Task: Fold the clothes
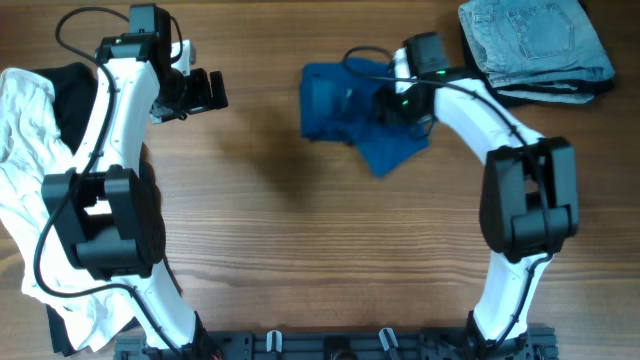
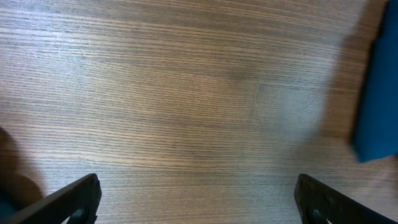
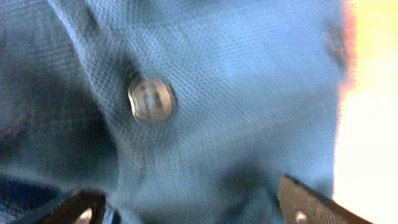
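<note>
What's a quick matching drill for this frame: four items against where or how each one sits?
Items:
1. blue shirt
2. white shirt
3. jeans
4. left gripper

Places or states:
A. folded, far right corner
B. crumpled, left edge
C. open over bare table
D. bunched, mid-table

Pairs: 1-D, 2-B, 3-A, 4-C

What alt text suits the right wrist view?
Close-up of the deep-blue shirt filling the frame, a pale round button left of centre. The dark fingertips of the right gripper show at the bottom edge, wide apart over the cloth.
</note>
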Controlling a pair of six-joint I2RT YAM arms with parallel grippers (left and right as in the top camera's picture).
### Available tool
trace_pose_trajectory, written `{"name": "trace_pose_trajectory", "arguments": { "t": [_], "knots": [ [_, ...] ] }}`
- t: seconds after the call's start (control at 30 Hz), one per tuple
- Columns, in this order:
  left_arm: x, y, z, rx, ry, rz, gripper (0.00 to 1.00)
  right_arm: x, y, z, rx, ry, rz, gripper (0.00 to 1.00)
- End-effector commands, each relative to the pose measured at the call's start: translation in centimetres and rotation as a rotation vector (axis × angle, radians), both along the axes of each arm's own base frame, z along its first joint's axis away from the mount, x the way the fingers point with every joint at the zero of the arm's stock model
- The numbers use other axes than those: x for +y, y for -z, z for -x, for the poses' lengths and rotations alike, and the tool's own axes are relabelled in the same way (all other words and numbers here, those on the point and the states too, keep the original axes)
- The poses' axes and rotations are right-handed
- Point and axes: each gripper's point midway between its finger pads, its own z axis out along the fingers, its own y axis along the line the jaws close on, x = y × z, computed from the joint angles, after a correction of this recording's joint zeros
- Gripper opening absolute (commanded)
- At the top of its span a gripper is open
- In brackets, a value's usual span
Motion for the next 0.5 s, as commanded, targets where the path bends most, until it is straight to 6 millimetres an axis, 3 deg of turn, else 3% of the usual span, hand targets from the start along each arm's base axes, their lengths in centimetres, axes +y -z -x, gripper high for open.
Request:
{"name": "trace_pose_trajectory", "arguments": {
  "t": [0.0,0.07,0.1,0.2,0.27,0.33,0.4,0.47],
  "knots": [
    [-0.3,0.4,0.1,0.006,0.016,0.012,1.00,-5.0,-1.5,-2.6,-0.087,0.033,0.132,0.91],
    [-0.3,0.4,0.1,0.007,0.016,0.012,1.00,-3.7,-6.0,-3.6,-0.111,0.007,0.084,0.90],
    [-0.2,0.4,0.1,0.007,0.014,0.007,1.00,-2.3,-8.8,-3.8,-0.131,-0.024,0.048,0.90],
    [0.9,0.4,-0.2,-0.003,-0.006,-0.015,1.00,2.6,-14.8,-4.2,-0.217,-0.146,0.021,0.93],
    [2.0,0.3,-0.4,-0.013,-0.031,-0.022,1.00,5.4,-15.3,-3.8,-0.243,-0.212,0.027,0.93],
    [3.9,0.3,-0.4,-0.017,-0.075,-0.022,1.00,8.8,-14.2,-2.8,-0.224,-0.274,0.028,0.93],
    [5.6,0.3,-0.2,-0.016,-0.114,-0.026,1.00,11.2,-12.0,-2.0,-0.178,-0.312,0.023,0.93],
    [9.1,0.3,0.3,-0.014,-0.193,-0.030,1.00,13.7,-8.6,-0.8,-0.104,-0.354,0.021,0.93]
  ]
}}
